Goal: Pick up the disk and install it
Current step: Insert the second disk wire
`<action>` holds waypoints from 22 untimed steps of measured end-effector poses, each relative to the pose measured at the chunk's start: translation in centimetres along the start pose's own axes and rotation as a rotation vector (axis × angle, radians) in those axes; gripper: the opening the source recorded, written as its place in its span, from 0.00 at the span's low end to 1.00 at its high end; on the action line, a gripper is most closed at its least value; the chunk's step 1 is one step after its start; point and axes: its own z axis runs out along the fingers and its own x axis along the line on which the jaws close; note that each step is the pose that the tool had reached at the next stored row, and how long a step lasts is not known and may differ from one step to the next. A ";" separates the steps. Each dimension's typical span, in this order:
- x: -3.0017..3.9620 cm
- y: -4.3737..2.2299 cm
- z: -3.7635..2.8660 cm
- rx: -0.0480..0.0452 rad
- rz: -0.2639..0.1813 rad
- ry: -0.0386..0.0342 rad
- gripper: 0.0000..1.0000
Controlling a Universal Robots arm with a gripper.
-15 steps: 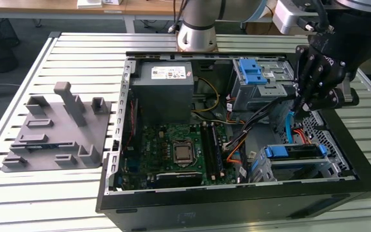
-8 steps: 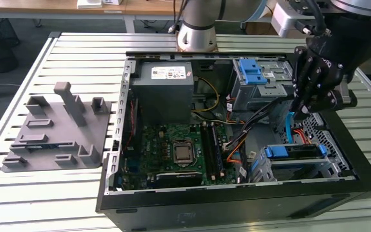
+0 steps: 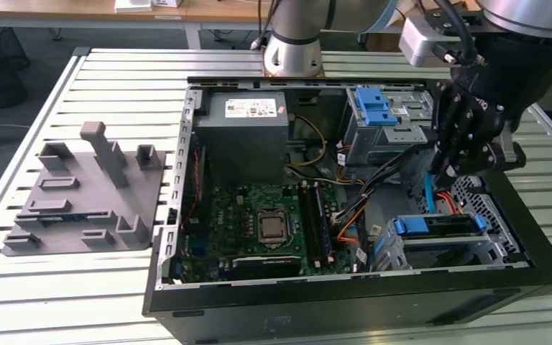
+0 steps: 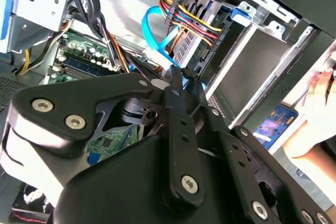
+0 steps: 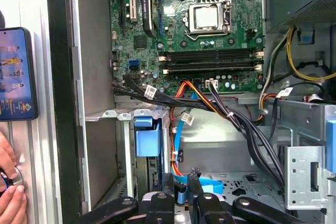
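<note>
The gripper (image 3: 468, 154) hangs inside the open computer case (image 3: 256, 305), just above the drive cage at the exterior view's right, and the jaws look nearly closed, with blue cable showing between the fingertips (image 4: 176, 77) in the first wrist view.

The disk (image 3: 439, 228) sits in that lower cage, already seated by the look of it. Only its blue carrier front and a strip of silver edge show, and its label is hidden.

Here's the worry: a blue data cable (image 4: 157, 30) and a bundle of coloured power wires (image 4: 191, 22) run right past the fingertips, so any sideways drift could snag or tug a connector loose.

A person's hand (image 5: 10, 179) and a phone (image 5: 16, 74) rest on the desk (image 3: 65, 287) just outside the case wall, close enough to be clipped by the arm.
</note>
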 end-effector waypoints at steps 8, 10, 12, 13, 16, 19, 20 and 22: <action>-0.03 -0.01 0.53 0.0005 0.001 0.0120 0.17; 0.01 -0.03 0.59 0.0000 0.002 0.0059 0.17; 0.14 -0.07 0.66 -0.0003 0.002 0.0040 0.17; 0.23 -0.07 0.71 -0.0003 0.002 0.0039 0.17; 0.81 -0.10 0.99 -0.0003 0.002 0.0028 0.17; 1.58 -0.12 1.36 -0.0010 0.002 -0.0062 0.17; 1.76 -0.14 1.45 -0.0019 0.003 -0.0107 0.17; 1.90 -0.37 1.59 -0.0084 0.002 -0.0159 0.17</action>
